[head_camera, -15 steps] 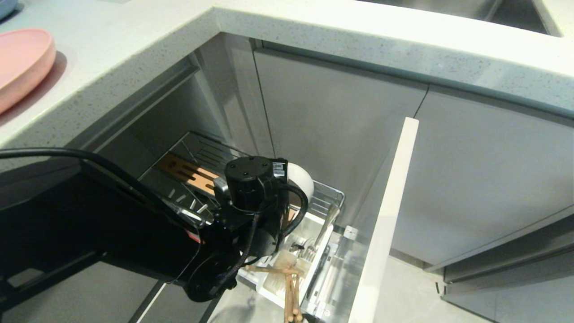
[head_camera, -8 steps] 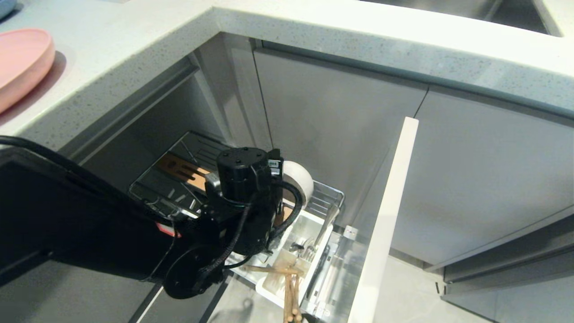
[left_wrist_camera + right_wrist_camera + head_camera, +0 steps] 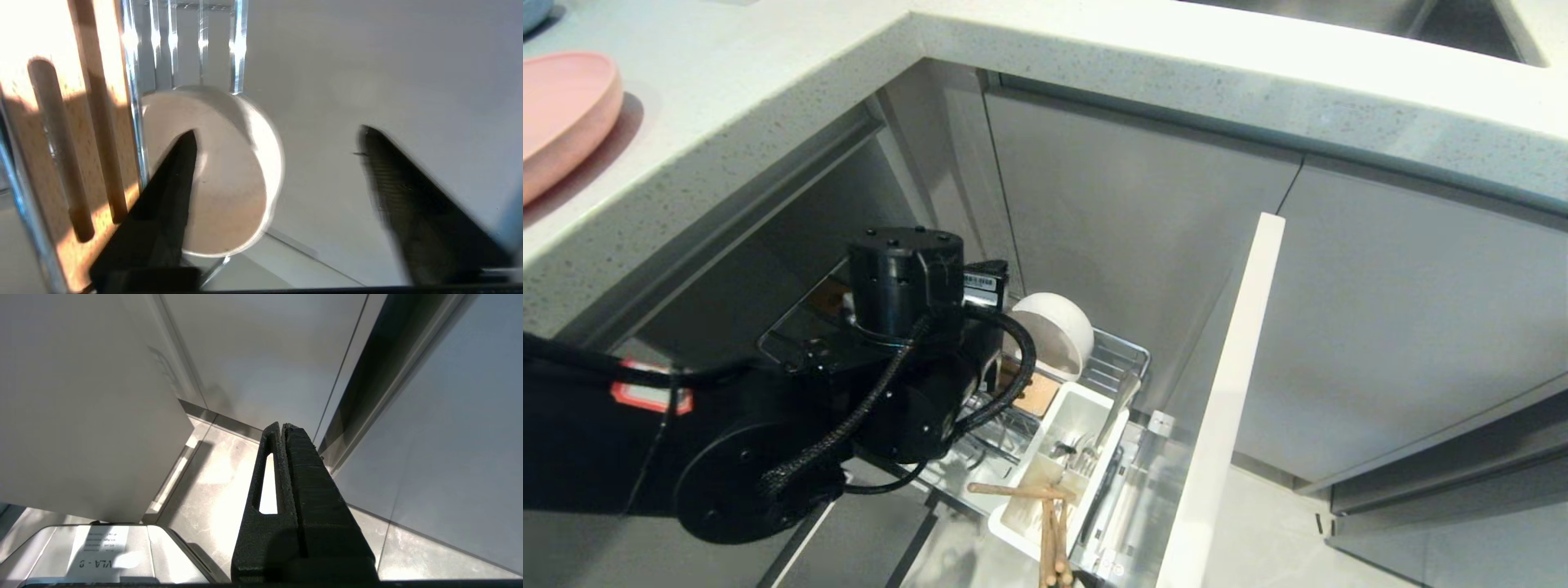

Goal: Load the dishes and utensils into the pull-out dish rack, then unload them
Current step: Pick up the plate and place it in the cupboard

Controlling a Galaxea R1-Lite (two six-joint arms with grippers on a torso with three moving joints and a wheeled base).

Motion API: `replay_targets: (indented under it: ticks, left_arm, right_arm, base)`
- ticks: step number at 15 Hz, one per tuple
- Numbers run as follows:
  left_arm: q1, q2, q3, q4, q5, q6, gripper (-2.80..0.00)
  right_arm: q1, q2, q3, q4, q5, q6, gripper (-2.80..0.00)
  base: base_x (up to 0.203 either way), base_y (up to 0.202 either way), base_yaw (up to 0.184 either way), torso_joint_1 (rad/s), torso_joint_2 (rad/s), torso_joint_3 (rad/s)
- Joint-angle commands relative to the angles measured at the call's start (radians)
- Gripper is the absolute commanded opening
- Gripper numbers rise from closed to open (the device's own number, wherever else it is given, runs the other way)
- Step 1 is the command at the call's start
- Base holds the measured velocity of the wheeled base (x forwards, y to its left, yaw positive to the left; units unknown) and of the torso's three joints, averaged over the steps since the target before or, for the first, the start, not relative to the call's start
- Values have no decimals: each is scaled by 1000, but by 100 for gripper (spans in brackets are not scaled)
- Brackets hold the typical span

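Now our left gripper (image 3: 278,204) hangs with its jaws spread wide and empty over the pull-out dish rack (image 3: 1123,359); one finger (image 3: 163,204) crosses in front of the cream-white bowl (image 3: 220,171), which stands on edge between the wires beside the wooden strip (image 3: 61,155). We judge that finger could clip the rim and tip the bowl. Chopsticks (image 3: 1049,531) and spoon (image 3: 1115,408) sit in the white tub (image 3: 1086,396); the pink plate (image 3: 560,114) waits on the counter (image 3: 768,73). Our right gripper (image 3: 282,428) is closed and parked.
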Motion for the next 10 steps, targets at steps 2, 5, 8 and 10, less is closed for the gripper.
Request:
replay_targets:
  ticks: [2, 5, 8, 10]
  left_arm:
    - [-24, -86, -39, 104, -9, 70, -280]
    - [-61, -119, -107, 237, -14, 146, -280]
    - [-98, -125, -207, 304, -17, 242, -280]
    - [-109, -126, -290, 308, -18, 328, -280]
  right_arm:
    - [0, 0, 2, 0, 0, 0, -280]
    - [0, 0, 2, 0, 0, 0, -280]
    - [0, 0, 2, 0, 0, 0, -280]
    - [0, 0, 2, 0, 0, 0, -280]
  base:
    - [0, 0, 0, 0, 0, 0]
    - [0, 0, 0, 0, 0, 0]
    - [0, 0, 0, 0, 0, 0]
    - [0, 0, 0, 0, 0, 0]
